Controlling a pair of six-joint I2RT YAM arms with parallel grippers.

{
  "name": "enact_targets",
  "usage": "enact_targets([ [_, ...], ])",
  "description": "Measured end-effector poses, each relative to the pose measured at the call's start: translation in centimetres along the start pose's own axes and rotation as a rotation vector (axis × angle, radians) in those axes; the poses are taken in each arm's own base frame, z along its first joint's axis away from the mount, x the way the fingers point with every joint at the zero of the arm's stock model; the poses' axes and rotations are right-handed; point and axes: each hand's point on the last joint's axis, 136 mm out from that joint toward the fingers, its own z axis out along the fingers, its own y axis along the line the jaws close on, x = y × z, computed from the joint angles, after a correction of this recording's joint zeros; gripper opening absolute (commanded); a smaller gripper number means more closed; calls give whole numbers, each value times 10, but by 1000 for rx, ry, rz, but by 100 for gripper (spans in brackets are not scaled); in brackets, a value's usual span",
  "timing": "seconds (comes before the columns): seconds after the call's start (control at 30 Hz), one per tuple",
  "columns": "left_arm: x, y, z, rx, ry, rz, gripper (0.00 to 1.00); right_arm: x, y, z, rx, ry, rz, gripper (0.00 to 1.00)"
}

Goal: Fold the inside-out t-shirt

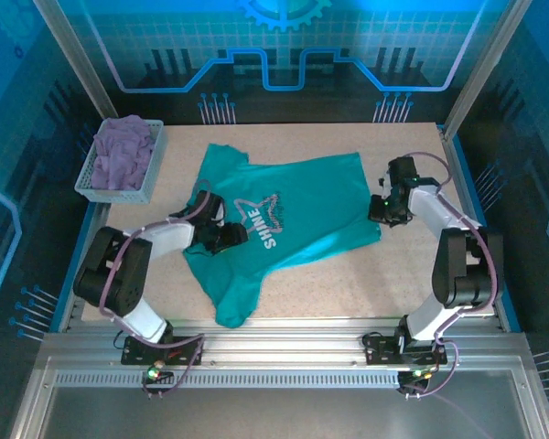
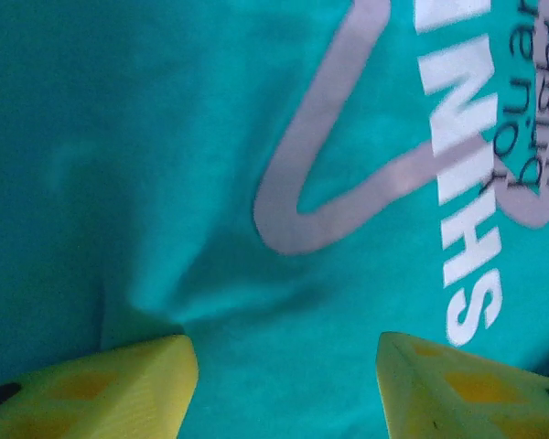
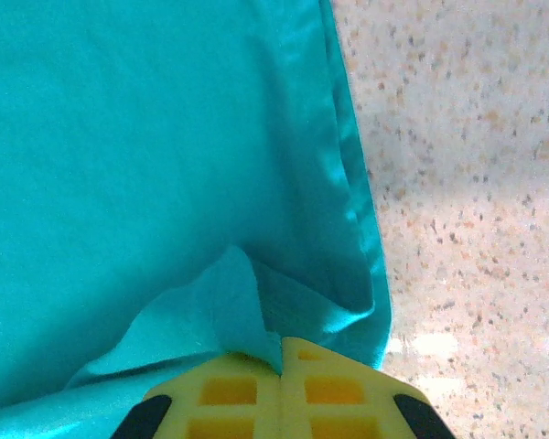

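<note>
One teal t-shirt (image 1: 302, 201) lies spread over the middle of the table (image 1: 412, 283). Its long tail runs down toward 7 o'clock, close to the near edge. Bare tabletop lies open at 5 o'clock and in a strip along 12 o'clock. At 10 o'clock one basket (image 1: 90, 181) holds one lavender garment (image 1: 123, 151), near the shirt's corner but apart from it.

There are two grippers. The left gripper (image 1: 227, 236) sits on the cloth at 9 o'clock of the print (image 1: 265, 219), fingers (image 2: 119, 384) spread wide, and leaves the print's left end in view. The right gripper (image 1: 382, 212) is at the shirt's 3 o'clock edge, its fingers (image 3: 339, 393) pressed together on a raised fold of hem.

In the left wrist view the small dark script is blurred and the white lettering is cut off at the top.
</note>
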Motion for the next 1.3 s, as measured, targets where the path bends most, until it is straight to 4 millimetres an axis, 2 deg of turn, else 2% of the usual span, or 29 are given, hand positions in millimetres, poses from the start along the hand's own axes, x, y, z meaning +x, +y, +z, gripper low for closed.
enact_targets([
  [0.17, -51, -17, 19, 24, -34, -19, 59, -24, -6, 3, 21, -24, 19, 0],
  [0.37, -93, -40, 31, 48, -63, -5, 60, -54, -24, 7, 65, -50, 57, 0],
  [0.47, -108, -54, 21, 68, -95, 21, 61, -64, -25, 5, 69, -67, 58, 0],
  [0.57, -108, -64, -7, 85, -147, 60, 62, -64, -24, 4, 66, -68, 58, 0],
  [0.67, -80, -72, -47, 87, -206, 128, 62, -59, -24, 6, 65, -57, 59, 0],
  [0.73, -42, -88, -61, 93, -209, 215, 60, -52, -25, 9, 61, -41, 60, 0],
  [0.83, 30, -109, -51, 90, -118, 368, 57, -44, -24, 13, 51, -18, 61, 0],
  [0.87, 50, -108, -45, 69, -81, 406, 57, -43, -23, 13, 51, -15, 60, 0],
  [0.93, 83, -95, -33, -12, -18, 465, 55, -42, -21, 14, 44, -14, 56, 0],
  [1.03, 105, -74, -21, -138, 28, 526, 51, -42, -17, 14, 37, -12, 49, 0],
  [1.2, 116, -48, -2, -290, 64, 580, 39, -41, -13, 14, 26, -11, 43, 0],
  [1.3, 115, -46, 7, -327, 66, 592, 27, -41, -12, 14, 21, -10, 43, 0],
])
